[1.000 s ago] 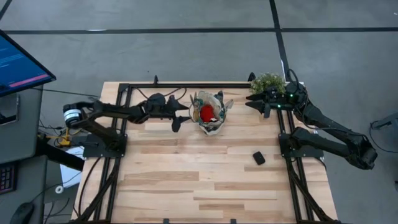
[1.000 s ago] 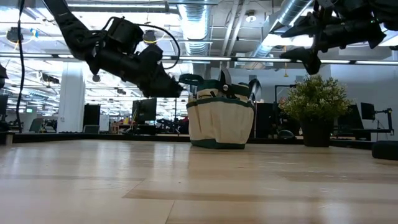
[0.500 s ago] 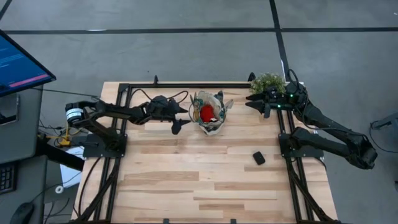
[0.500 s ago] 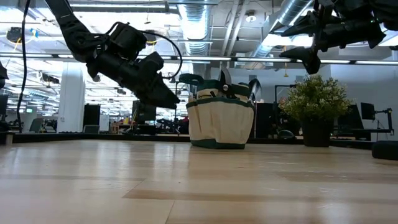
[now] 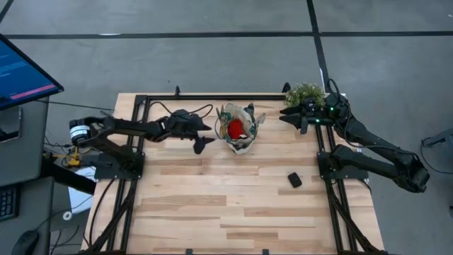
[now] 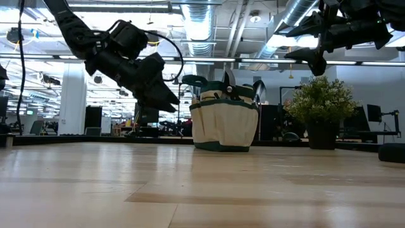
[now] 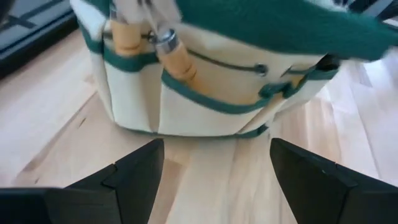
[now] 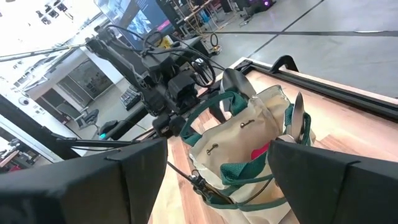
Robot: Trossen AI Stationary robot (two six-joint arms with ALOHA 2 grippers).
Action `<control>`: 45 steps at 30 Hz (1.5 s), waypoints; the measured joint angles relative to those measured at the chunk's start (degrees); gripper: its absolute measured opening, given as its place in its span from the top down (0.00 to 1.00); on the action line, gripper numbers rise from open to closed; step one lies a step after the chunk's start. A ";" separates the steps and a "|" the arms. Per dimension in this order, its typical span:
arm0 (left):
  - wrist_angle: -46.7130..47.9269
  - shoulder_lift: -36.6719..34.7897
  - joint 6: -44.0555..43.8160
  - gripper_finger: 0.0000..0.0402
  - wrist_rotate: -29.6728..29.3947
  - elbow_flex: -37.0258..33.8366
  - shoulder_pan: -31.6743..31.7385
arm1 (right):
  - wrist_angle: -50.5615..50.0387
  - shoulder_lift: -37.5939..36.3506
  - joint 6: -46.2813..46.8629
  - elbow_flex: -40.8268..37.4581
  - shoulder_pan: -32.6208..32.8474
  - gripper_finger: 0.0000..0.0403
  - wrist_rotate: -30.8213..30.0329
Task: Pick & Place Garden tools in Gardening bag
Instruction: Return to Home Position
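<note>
Shows the gardening bag (image 5: 241, 145) upright on the table (image 5: 212, 205) at upper centre of the high view, with a red glove (image 5: 235, 129) and silver tool heads (image 8: 297, 115) poking from its top and a wooden-handled tool (image 7: 177, 56) tucked in an outer pocket. Places the left gripper (image 5: 205, 136) in the air just left of the bag, apart from it, fingers spread wide and gripping nothing. Puts the right gripper (image 5: 294, 117) raised at upper right beside the potted plant (image 5: 306, 93), fingers likewise wide and empty, with the small black block (image 5: 294, 180) lying right of centre.
</note>
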State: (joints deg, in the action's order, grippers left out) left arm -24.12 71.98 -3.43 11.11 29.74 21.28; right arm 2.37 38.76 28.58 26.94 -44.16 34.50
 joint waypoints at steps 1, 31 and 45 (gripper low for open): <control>1.37 -1.03 -0.04 0.27 0.01 0.04 0.00 | 0.00 0.00 0.00 0.00 0.00 0.34 -0.02; 11.32 -50.24 -13.61 0.98 -1.42 0.11 0.00 | 17.60 0.00 -9.41 0.00 -3.73 0.88 2.85; 28.86 -60.24 -11.82 0.99 -2.08 -0.58 0.00 | 17.77 -4.73 -10.34 -0.93 -12.55 1.00 21.10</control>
State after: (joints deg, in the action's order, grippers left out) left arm 4.74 11.74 -15.24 9.03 29.15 21.28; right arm 20.14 34.04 18.24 26.01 -56.71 55.60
